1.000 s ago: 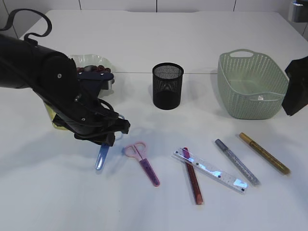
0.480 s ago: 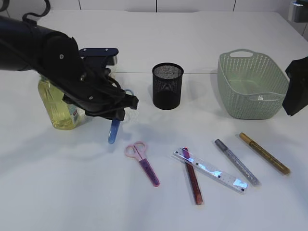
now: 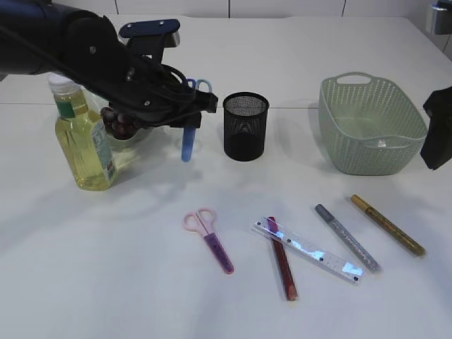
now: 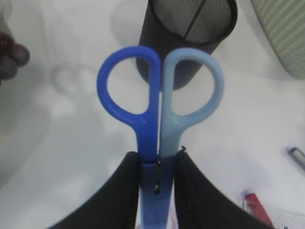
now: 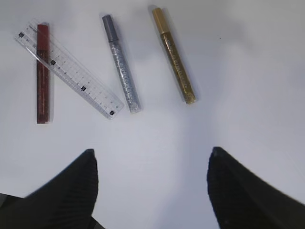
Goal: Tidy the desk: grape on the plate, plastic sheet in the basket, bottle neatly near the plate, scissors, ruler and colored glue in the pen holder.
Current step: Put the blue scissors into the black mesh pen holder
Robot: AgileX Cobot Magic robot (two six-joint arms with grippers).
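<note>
Carrying the blue scissors to the holder is the step in hand: the left gripper has its jaws closed narrowly on the shank just below the two handle loops, and in the exterior view the scissors hang blade-down in the air just left of the holder, handles up, clear of the table. The holder stands upright near the middle of the table toward its far edge, and in the left wrist view its mesh rim shows just beyond the loops, so the blades are not yet above the opening. As I judge it, the next move calls for a short sideways shift to bring the tip over the rim, then a lowering before the jaws let go; a tilted blade could catch the mesh or tip the holder. The pink scissors, the ruler lying across the red glue, the silver glue and the gold glue lie apart along the near half of the table, not yet collected. The bottle stands near the left edge just beside the plate with the grapes. The basket sits toward the right edge. The right gripper hovers wide open and empty over bare table near the glue.
</note>
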